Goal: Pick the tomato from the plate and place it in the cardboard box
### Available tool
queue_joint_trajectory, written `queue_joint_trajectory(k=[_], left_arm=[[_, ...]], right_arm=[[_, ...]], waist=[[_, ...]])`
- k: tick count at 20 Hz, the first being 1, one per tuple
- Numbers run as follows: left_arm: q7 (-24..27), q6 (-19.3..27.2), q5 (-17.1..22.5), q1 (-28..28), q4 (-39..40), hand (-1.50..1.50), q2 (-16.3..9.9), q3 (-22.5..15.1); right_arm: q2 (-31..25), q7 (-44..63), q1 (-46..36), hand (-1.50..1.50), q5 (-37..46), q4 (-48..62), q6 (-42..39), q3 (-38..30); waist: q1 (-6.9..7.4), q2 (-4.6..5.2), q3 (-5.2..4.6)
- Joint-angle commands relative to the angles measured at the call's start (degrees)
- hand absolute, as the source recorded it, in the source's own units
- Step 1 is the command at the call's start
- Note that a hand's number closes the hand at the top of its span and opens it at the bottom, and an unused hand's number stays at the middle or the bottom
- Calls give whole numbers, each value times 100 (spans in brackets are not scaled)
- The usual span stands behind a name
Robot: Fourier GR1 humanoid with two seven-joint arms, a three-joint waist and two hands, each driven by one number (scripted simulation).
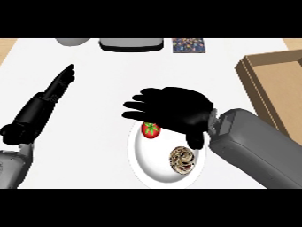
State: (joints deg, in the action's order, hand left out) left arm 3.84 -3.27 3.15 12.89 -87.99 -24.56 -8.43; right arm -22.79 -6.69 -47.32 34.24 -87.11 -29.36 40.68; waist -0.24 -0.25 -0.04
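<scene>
Right hand [176, 108] over plate [145, 164] holding tomato [151, 130]; cardboard box [285, 91] apart.

Plate to box: bare white worktop [225, 84] lies between the round white plate [140, 155] and the open brown cardboard box [280, 84].
Over plate: black right hand [176, 111] is close to the small red tomato [151, 130].
Far edge: grey appliance [131, 44], patterned square [189, 45].

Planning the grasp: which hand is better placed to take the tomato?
Right hand: it hovers over the tomato on the plate. Left hand rests far off.
</scene>
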Motion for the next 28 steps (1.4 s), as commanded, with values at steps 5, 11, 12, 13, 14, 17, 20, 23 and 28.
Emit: queue_joint_trajectory(k=[5,11,12,13,14,17,20,23,28], left_arm=[[-3,-143,-209,75,91,0,173,164],[-84,-56,-487,-18,-136,0,454,131],[-491,-29,-522,38,-379,0,499,50],[188,-245,-459,-111,61,0,332,298],[-94,-372,-349,145,71,0,436,295],[-28,-434,-457,326,335,0,464,365],[241,-588,-537,-48,104,0,318,566],[-16,-716,-371,-271,-240,0,391,601],[-57,-775,-516,-314,-370,0,474,700]], right_arm=[[816,1215,268,-150,414,-336,-1025,-169],[427,562,912,-150,1310,-394,-601,-44],[867,933,1017,-150,1550,-417,-468,231],[986,867,879,-150,1687,-104,-404,158],[1158,990,842,-150,1643,-226,-600,-47],[1279,515,876,-150,2070,614,-12,66],[1179,510,915,-150,2162,14,-565,-259],[1419,315,1149,-150,2672,806,122,37],[1609,268,1140,-150,3079,816,-29,-175]], waist=[[27,16,2],[37,22,5],[44,18,6],[51,27,3],[35,24,3],[47,36,4],[40,22,3],[71,26,4],[53,20,4]])
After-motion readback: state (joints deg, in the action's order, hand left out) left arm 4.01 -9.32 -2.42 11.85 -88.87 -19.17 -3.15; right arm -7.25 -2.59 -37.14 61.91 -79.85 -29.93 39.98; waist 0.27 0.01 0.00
